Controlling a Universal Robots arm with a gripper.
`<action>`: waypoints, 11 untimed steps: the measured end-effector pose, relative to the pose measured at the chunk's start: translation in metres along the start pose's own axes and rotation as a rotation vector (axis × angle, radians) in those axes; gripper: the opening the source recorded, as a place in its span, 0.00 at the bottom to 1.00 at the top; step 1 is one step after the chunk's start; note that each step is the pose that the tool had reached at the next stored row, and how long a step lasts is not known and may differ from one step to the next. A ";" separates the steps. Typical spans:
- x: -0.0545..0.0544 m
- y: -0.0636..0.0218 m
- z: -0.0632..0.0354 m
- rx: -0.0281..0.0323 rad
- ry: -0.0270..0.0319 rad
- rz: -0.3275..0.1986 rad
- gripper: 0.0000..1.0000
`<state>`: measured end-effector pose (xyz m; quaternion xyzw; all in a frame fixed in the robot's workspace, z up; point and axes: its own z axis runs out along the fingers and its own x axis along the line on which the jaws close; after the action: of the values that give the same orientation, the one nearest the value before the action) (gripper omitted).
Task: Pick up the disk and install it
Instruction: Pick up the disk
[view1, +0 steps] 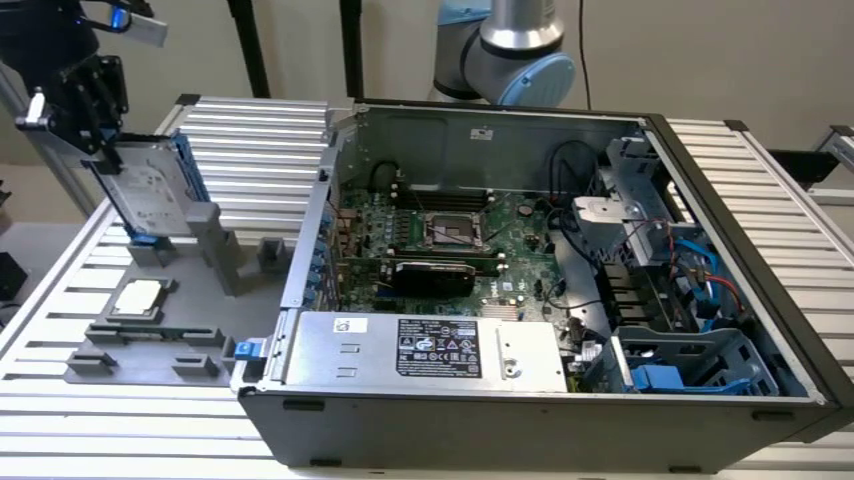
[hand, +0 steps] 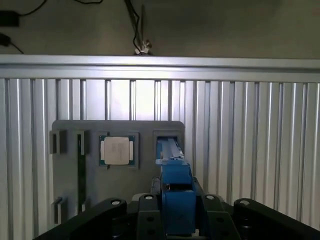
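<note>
- Slatted metal surface (view1: 254, 130) carries everything; the grooves let fixtures sit fixed.
- Open computer case (view1: 507, 425) lies on its side toward the exterior view's right. The lid is off, so the board and bays are reachable from above.
- Grey tray (view1: 200, 300) sits just beside the case on the exterior view's left. Its moulded pockets keep each part at a known spot for pickup.
- The disk (view1: 144, 190) stands upright on edge over the tray's far slot (hand: 170, 142), blue carrier frame facing up toward me. On edge, the thin sides are offered for a pinch.
- I can't tell whether its lower end has cleared the slot. It is well apart from the case, so it's not installed.
- My fingers (hand: 210, 217) are closed on the disk (hand: 176, 192). They clamp the blue frame from both sides at its top end and are narrowed to its thickness. I judge the grip is on plastic to spare the drive body.
- Processor chip (view1: 140, 298) lies flat in its own pocket near the slot, untouched and not part of this job.
</note>
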<state>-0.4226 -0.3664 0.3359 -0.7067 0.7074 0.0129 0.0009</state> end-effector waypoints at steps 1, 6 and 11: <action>0.000 0.0000 -0.0044 0.0002 -0.0001 0.000 0.00; 0.000 -0.0010 -0.0259 0.0002 -0.0006 -0.001 0.00; -0.001 -0.0039 -0.0441 0.0001 -0.0026 -0.002 0.00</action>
<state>-0.4179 -0.3665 0.3799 -0.7075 0.7066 0.0138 0.0019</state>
